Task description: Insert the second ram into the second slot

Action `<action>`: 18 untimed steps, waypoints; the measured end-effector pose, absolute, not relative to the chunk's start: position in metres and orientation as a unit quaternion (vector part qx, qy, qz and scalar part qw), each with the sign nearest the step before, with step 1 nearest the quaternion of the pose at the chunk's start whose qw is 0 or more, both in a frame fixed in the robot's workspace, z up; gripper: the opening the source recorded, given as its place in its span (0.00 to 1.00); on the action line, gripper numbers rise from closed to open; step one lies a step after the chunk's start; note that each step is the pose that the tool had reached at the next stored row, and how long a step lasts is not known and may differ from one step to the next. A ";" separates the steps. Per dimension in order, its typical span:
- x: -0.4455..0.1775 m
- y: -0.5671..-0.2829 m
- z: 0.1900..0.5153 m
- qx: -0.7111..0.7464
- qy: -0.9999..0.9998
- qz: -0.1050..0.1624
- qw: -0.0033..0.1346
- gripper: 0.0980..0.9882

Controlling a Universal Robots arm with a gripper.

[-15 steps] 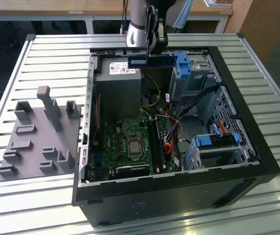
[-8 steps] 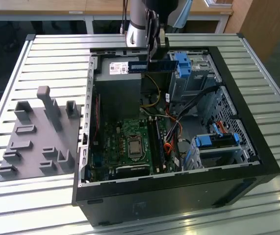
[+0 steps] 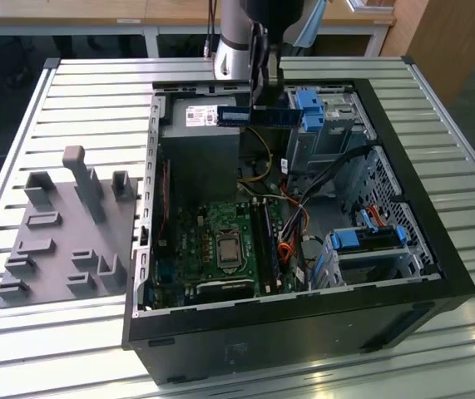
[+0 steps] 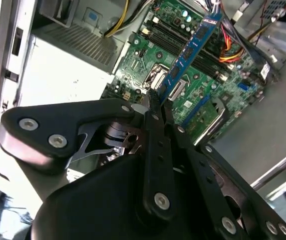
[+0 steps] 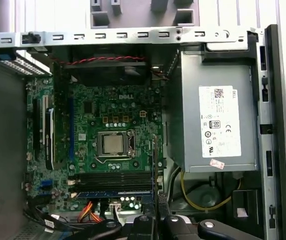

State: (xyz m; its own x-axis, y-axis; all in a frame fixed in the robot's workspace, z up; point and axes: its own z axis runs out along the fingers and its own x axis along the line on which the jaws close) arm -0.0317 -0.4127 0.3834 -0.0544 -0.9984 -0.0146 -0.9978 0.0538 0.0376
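- The hand (image 3: 259,104) hangs over the far end of an open case (image 3: 437,274), fingers narrowed tight on the ram (image 3: 235,115). It carries the ram level and on edge, clear of everything beneath.
- In the second wrist view the hand (image 4: 155,100) pinches the ram (image 4: 190,50) between its two fingers. The blue board and its dark chips run out past the fingertips above the motherboard (image 4: 137,70).
- The slots (image 3: 264,237) lie well below the hand on the motherboard (image 3: 212,241), just beside the socket (image 3: 227,248). Ram and slots are well apart.
- In the first wrist view the slots (image 5: 112,178) show as dark parallel rows next to the socket (image 5: 113,143). Another blue stick (image 5: 112,193) stands in the row on the side away from the socket. Which row counts as the second slot cannot be told.
- A grey power supply (image 3: 200,137) with a white label sits beneath the hand, towards the exterior view's left. The first wrist view shows it (image 5: 218,125) beside the motherboard (image 5: 82,115).
- A blue bracket (image 3: 308,108) sits just beside the hand on the exterior view's right. A second bracket (image 3: 370,237) lies lower in the case, well away from the hand.
- Orange, yellow and black cables (image 3: 295,224) trail between the slots and the drive bays, below the hand.
- The case rests on its side on a slatted tabletop (image 3: 79,91). A grey fixture plate (image 3: 62,224) with upright pegs lies outside the case, well off from the hand on the exterior view's left.
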 end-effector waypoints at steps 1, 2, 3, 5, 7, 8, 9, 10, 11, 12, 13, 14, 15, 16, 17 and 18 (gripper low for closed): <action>-0.032 -0.413 0.383 0.681 -0.732 -0.019 0.008 0.04; -0.032 -0.413 0.383 0.674 -0.738 -0.019 0.007 0.04; -0.032 -0.413 0.383 0.668 -0.744 -0.019 0.007 0.04; -0.032 -0.413 0.382 0.654 -0.756 -0.018 0.007 0.04; -0.032 -0.413 0.381 0.640 -0.768 -0.018 0.007 0.04; -0.032 -0.413 0.381 0.633 -0.774 -0.018 0.007 0.04; -0.032 -0.413 0.381 0.626 -0.780 -0.018 0.007 0.04; -0.032 -0.413 0.380 0.619 -0.785 -0.018 0.007 0.04; -0.032 -0.413 0.380 0.612 -0.791 -0.018 0.007 0.04; -0.032 -0.413 0.379 0.591 -0.807 -0.018 0.007 0.04; -0.032 -0.413 0.379 0.583 -0.812 -0.018 0.007 0.04; -0.032 -0.413 0.379 0.576 -0.817 -0.018 0.007 0.04; -0.032 -0.413 0.379 0.569 -0.822 -0.018 0.007 0.04; -0.032 -0.413 0.379 0.561 -0.827 -0.018 0.006 0.04; -0.032 -0.413 0.378 0.554 -0.832 -0.018 0.006 0.04; -0.032 -0.413 0.378 0.546 -0.838 -0.017 0.006 0.04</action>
